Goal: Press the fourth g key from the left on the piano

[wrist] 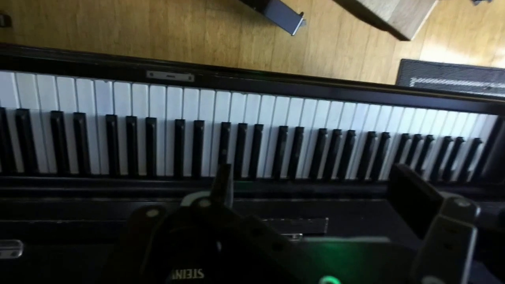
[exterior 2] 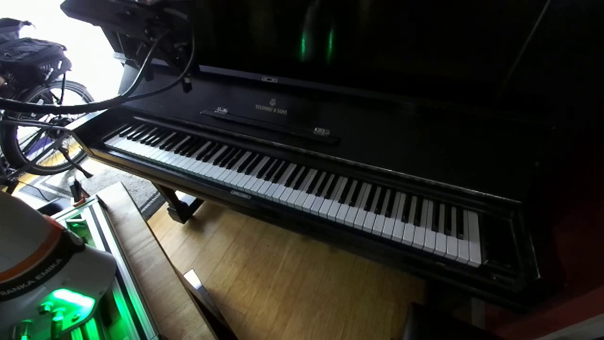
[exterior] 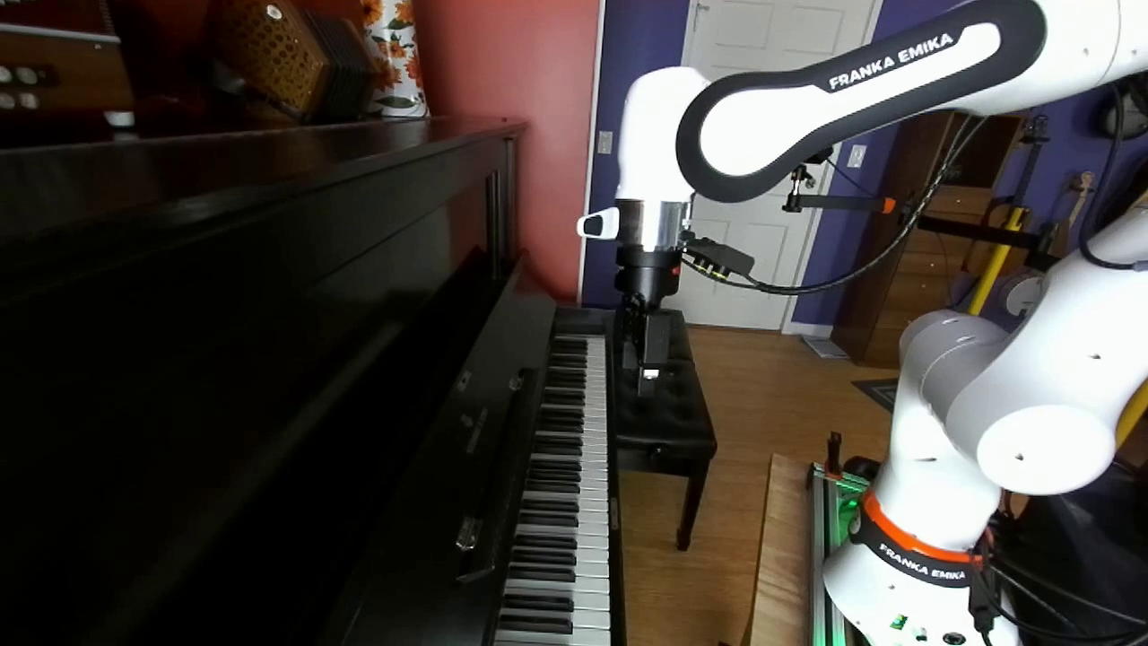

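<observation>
The piano point(exterior: 386, 314) is a large glossy black upright, also in an exterior view point(exterior 2: 401, 137). Its long row of white and black keys point(exterior: 592, 467) shows in both exterior views point(exterior 2: 283, 189) and spans the wrist view point(wrist: 236, 110). My gripper point(exterior: 647, 381) points down above key level, over the piano's front side, apart from the keys. In the wrist view the gripper point(wrist: 313, 167) is open, its fingers wide apart with nothing between them. The fingers cover the inner ends of some keys there. No key looks pressed. No key letters show.
A black padded bench point(exterior: 668, 395) stands by the far end of the keyboard. The robot's wooden base table point(exterior: 776, 538) faces the piano. An accordion-like instrument point(exterior: 291, 54) and a flowered vase point(exterior: 395, 58) stand on the piano top. A bicycle point(exterior 2: 49, 125) is behind the keyboard's other end.
</observation>
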